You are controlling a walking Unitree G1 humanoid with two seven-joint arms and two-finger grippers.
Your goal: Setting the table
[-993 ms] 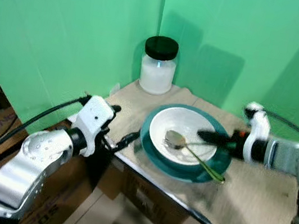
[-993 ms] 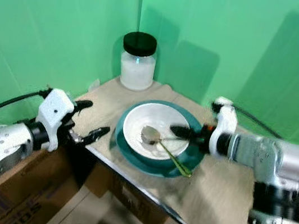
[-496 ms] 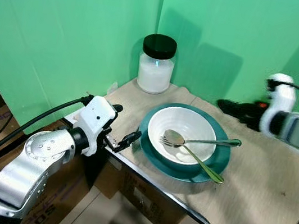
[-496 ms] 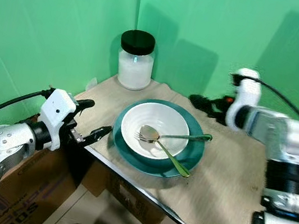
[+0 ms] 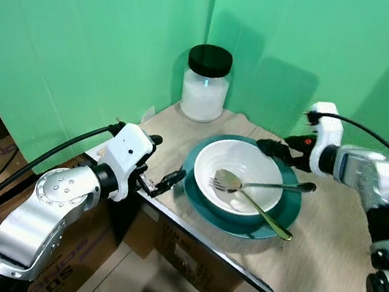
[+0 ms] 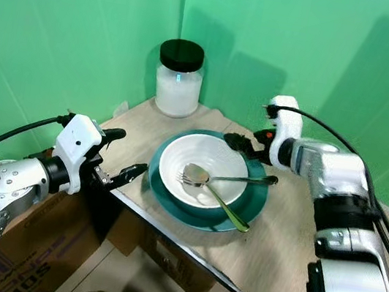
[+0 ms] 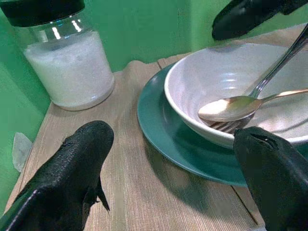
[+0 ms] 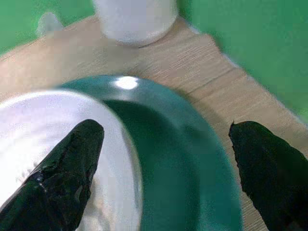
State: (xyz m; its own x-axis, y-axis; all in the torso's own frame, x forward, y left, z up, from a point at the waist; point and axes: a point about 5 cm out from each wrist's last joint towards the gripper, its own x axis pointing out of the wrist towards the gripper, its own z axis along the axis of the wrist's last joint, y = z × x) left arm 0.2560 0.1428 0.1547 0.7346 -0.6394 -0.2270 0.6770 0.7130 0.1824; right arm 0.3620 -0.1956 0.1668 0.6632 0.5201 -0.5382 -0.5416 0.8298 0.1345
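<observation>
Two utensils lay in the white bowl [image 5: 239,180]: a spoon [image 5: 229,181] with its bowl toward the middle and a green-tipped handle reaching out over the plate's near rim, and a fork [image 6: 227,180] whose tines sat beside the spoon's bowl and whose handle pointed toward the table's right side. White bowl stood centred on a teal plate [image 5: 201,200]. Plate rested on the wooden table [image 5: 338,265], close to its front edge and left corner. Glass jar [image 5: 205,84], black lid, white contents, stood at the table's back left corner against the green backdrop [image 5: 86,32], apart from the plate. Left gripper [image 5: 161,170] hovered just off the table's left front edge, fingers spread apart and holding nothing, pointed at the plate. Right gripper [image 6: 238,143] hung over the plate's far rim, just beyond the bowl, fingers parted and empty. Cardboard boxes [image 5: 190,264] sat on the floor below the table
</observation>
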